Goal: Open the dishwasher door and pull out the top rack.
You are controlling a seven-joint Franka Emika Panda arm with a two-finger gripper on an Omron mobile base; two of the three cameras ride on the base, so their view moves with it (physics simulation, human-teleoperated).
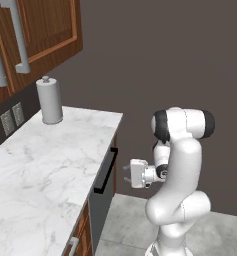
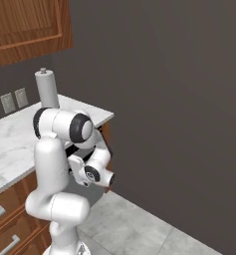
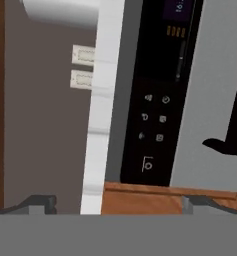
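door: the dishwasher door (image 1: pixel 101 200) sits closed under the marble counter (image 1: pixel 45 165), its black bar handle (image 1: pixel 106 171) near the top edge.
gripper: the gripper (image 1: pixel 126 175) hovers just beside the handle, apart from it, pointing at the door.
jaws: spread wide in the hand view, both tips far apart, nothing between them.
hand view: the control strip (image 3: pixel 157 100) and grey door face lie ahead, with the handle's end at the right edge.
step: reach for the handle.
advice: centre the bar between the tips before closing, then pull outward and down.
rack: the top rack is hidden behind the shut door.
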